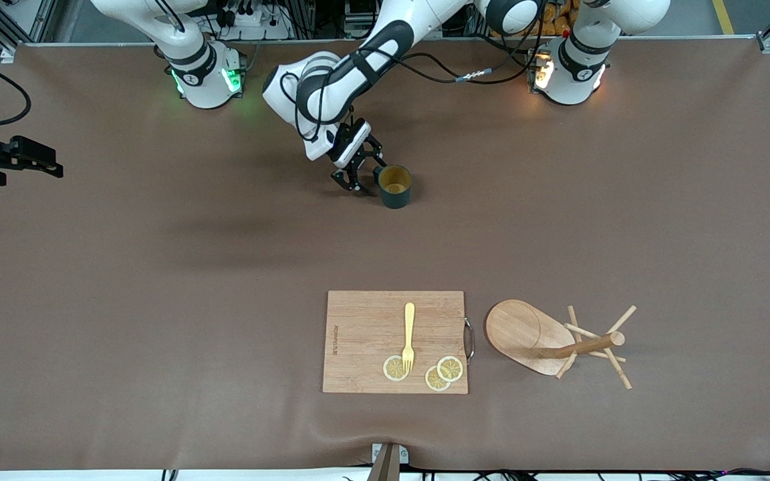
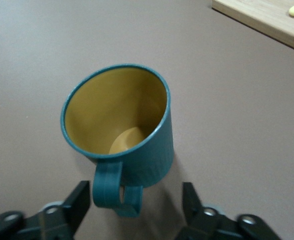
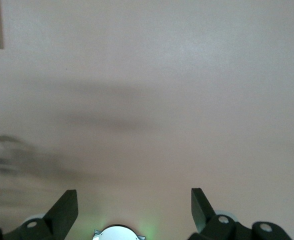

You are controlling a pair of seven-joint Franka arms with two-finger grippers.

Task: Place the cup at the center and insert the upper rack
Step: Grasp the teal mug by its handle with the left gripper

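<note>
On the brown desk (image 1: 158, 267), roughly midway along its length and closer to the robots' bases than to the front camera, the cup (image 1: 395, 186) stands upright, its yellowish inside showing. The left pincer (image 1: 363, 175) sits low just beside it, on the side toward the right arm's end of the desk. Its fingers (image 2: 77, 202) are spread wide, one on either side of the cup's loop handle (image 2: 112, 192) without touching it, so the pincer has hold of nothing.

Much nearer to the front camera, the upper rack (image 1: 555, 341) stands upright toward the left arm's end of the desk, oval base flat on the desk and post with pegs rising beside the cutting board (image 1: 365, 321). That board lies flat just beside the rack's base and carries a yellow fork (image 1: 409, 334) and three lemon slices (image 1: 438, 374); the fork's tines rest over one slice.

The right pincer (image 3: 132, 210) waits up over bare desk at the right arm's end, its fingers wide apart and holding nothing.
</note>
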